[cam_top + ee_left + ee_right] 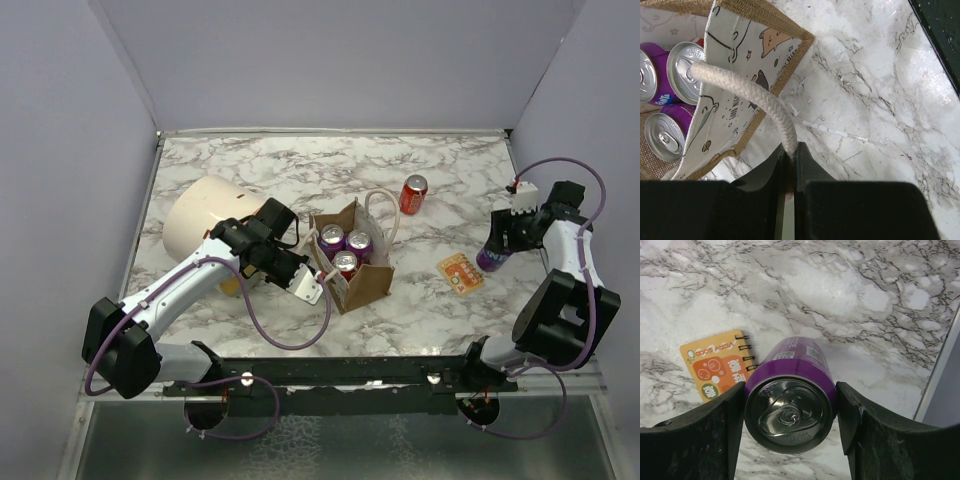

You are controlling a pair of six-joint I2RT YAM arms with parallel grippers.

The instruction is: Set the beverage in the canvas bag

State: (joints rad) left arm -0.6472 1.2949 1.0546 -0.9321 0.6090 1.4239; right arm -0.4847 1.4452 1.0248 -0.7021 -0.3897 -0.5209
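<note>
In the left wrist view the canvas bag (747, 60) is running off the top and left edges, and the rope handle (755, 95) is disappearing at its end between the fingers of the left gripper (790, 159). From above, the right gripper (502, 243) is covering most of the purple can (490, 261) — and the red can (413, 194) is showing lettering too small to read.

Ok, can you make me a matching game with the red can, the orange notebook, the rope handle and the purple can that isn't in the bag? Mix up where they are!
Things:
1. red can
2. orange notebook
3. rope handle
4. purple can outside the canvas bag

Places:
A. pinched in the left fingers
B. between the right fingers
C. lying flat on the marble table
D. standing alone beyond the bag

Pairs: 1-D, 2-C, 3-A, 4-B
</note>
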